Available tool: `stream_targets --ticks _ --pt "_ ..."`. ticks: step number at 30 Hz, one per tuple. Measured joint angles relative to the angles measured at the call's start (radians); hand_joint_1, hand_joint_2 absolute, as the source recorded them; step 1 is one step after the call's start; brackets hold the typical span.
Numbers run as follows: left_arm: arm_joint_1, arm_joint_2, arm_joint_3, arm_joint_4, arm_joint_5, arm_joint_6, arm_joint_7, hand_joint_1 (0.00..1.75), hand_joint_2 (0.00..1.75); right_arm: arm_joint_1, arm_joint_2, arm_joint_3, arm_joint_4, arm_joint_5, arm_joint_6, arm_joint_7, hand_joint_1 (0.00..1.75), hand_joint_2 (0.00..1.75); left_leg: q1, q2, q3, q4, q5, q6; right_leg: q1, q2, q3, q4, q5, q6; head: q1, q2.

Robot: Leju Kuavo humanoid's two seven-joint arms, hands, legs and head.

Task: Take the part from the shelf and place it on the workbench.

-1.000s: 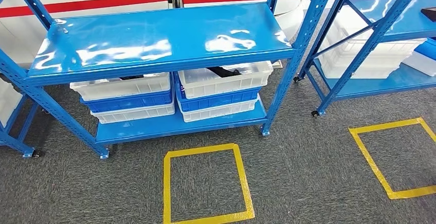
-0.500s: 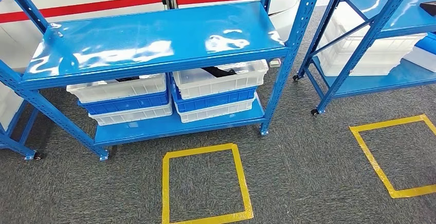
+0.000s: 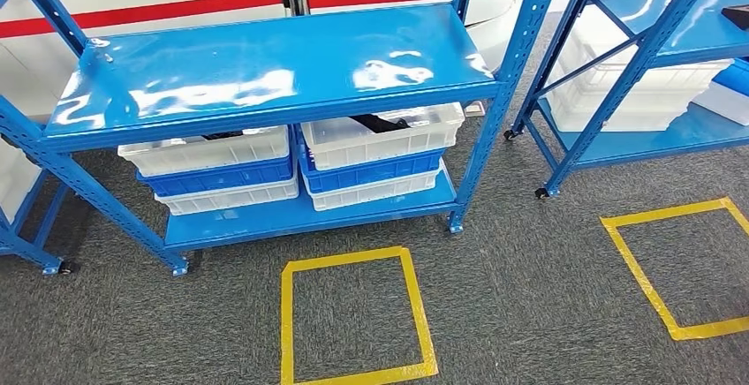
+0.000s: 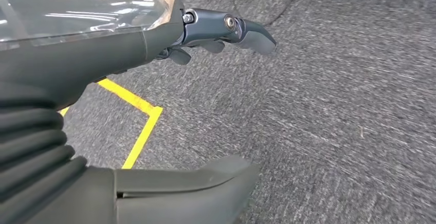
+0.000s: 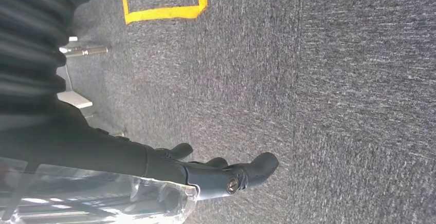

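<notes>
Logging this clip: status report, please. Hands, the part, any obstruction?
Left hand and right hand open, hanging over carpet. Dark part in upper right white bin, lower shelf, untouched. Blue top shelf overhangs it.

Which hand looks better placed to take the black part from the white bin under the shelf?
Right, tentatively: the black part lies in the right-hand white bin. Both the left hand and right hand hang empty over carpet, so neither is close.
</notes>
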Motion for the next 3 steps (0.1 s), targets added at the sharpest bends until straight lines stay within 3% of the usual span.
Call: stream_targets --ticks 3 --pt "0.008 0.004 -0.033 -0.002 0.030 -0.010 0.011 0.00 1.75 0.006 -0.002 0.023 -0.003 -0.041 0.015 -0.003 0.00 1.75 -0.001 0.000 0.000 0.000 0.000 0.000 -0.001 0.000 0.000 0.000 0.000 0.000 0.000 0.000"
